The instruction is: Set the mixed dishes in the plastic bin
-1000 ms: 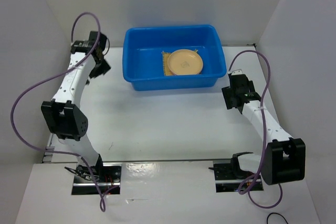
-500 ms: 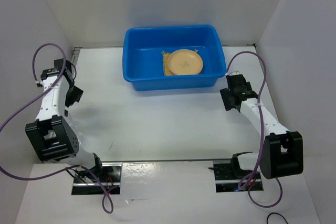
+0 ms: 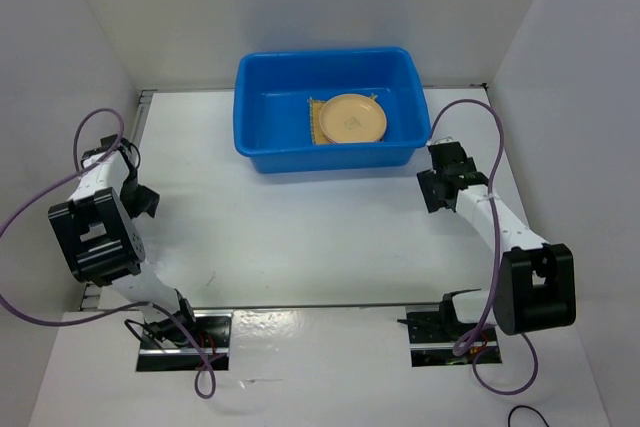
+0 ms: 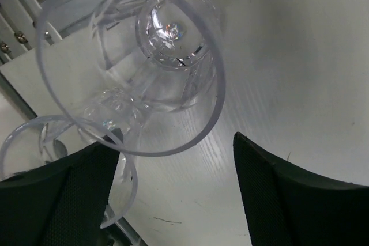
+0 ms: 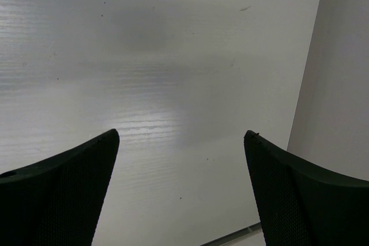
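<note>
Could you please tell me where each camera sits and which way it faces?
Top external: above and behind the robot, looking down on the table and the plastic bin; the left arm and right arm show.
Left wrist: on the left arm, looking down past its two fingers at two clear cups.
Right wrist: on the right arm, looking down past its fingers at the table and a side wall.
Shared: top and right wrist views both show that wall.
</note>
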Robot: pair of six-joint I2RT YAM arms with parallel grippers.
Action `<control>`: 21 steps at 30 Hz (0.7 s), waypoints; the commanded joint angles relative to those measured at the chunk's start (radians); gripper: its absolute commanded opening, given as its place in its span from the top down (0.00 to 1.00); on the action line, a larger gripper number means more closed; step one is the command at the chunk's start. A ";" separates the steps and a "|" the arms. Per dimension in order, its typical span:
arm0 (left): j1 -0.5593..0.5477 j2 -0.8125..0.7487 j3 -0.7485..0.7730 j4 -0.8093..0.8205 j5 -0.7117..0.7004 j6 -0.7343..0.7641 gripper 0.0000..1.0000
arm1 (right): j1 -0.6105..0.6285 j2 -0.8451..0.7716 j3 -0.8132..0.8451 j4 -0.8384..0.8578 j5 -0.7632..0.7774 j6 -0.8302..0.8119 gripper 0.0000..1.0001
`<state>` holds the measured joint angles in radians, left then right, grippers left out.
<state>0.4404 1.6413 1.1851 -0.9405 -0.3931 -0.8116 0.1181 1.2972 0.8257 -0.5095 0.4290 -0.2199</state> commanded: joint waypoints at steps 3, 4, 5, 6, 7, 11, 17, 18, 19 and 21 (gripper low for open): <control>0.009 0.075 0.045 0.069 0.048 0.038 0.18 | 0.009 0.017 -0.002 0.020 -0.007 0.005 0.07; 0.009 0.075 0.045 0.069 0.048 0.038 0.18 | 0.009 0.017 -0.002 0.020 -0.007 0.005 0.07; 0.009 0.086 0.045 0.069 0.048 0.038 0.18 | 0.009 0.017 -0.002 0.020 -0.007 0.005 0.07; 0.009 0.086 0.054 0.069 0.039 0.038 0.18 | 0.009 0.017 -0.002 0.020 -0.007 0.005 0.07; 0.009 0.086 0.054 0.069 0.039 0.038 0.18 | 0.009 0.017 -0.002 0.020 -0.007 0.005 0.07; 0.009 0.075 0.054 0.069 0.039 0.038 0.18 | 0.009 0.017 -0.002 0.020 -0.007 0.005 0.07; 0.009 0.011 0.021 0.040 0.039 0.029 0.24 | 0.009 0.027 -0.002 0.020 -0.007 0.005 0.07; 0.009 0.000 0.021 0.040 0.048 0.029 0.26 | 0.009 0.027 -0.002 0.020 -0.007 0.005 0.07; 0.009 -0.011 0.009 0.040 0.048 0.020 0.26 | 0.009 0.027 -0.002 0.020 -0.007 0.005 0.07; 0.000 -0.038 -0.002 0.020 0.059 0.020 0.26 | 0.009 0.027 -0.002 0.020 -0.007 0.005 0.07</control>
<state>0.4423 1.6707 1.1969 -0.8883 -0.3485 -0.7879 0.1184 1.3209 0.8257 -0.5095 0.4213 -0.2214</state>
